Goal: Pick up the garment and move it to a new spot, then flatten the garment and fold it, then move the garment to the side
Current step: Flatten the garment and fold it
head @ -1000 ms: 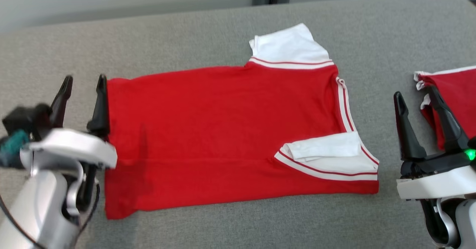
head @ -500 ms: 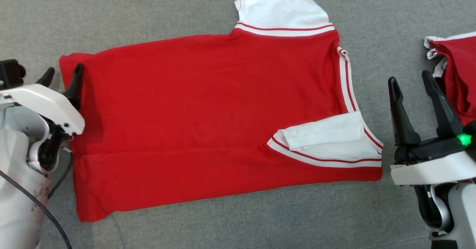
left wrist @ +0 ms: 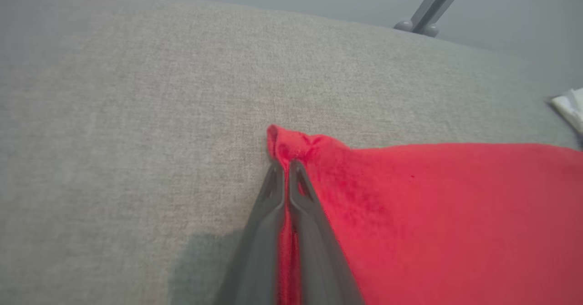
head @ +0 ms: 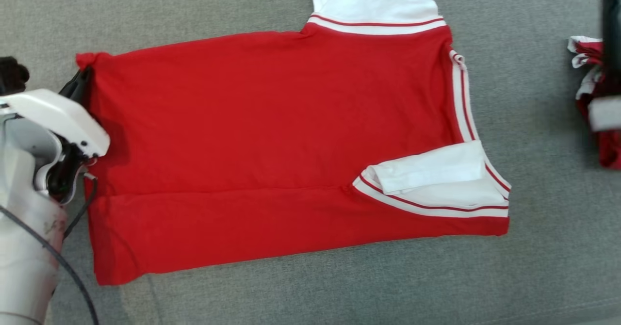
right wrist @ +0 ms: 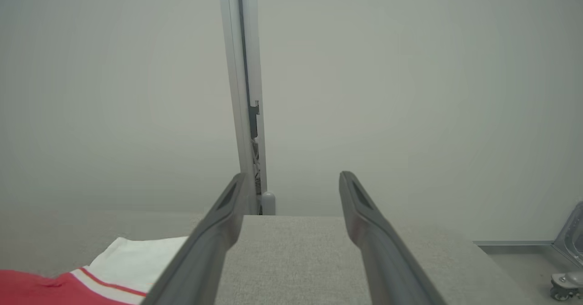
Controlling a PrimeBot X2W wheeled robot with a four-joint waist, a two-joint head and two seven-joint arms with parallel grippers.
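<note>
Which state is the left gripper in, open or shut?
Shut. In the left wrist view the left gripper pinches the bunched corner of the red garment, with its two fingers pressed together.

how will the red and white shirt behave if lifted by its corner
Probably floppy: the red shirt with white sleeves bunches where the left gripper pinches its corner. Likely drapes and unfolds, since its folded sleeve lies loose.
</note>
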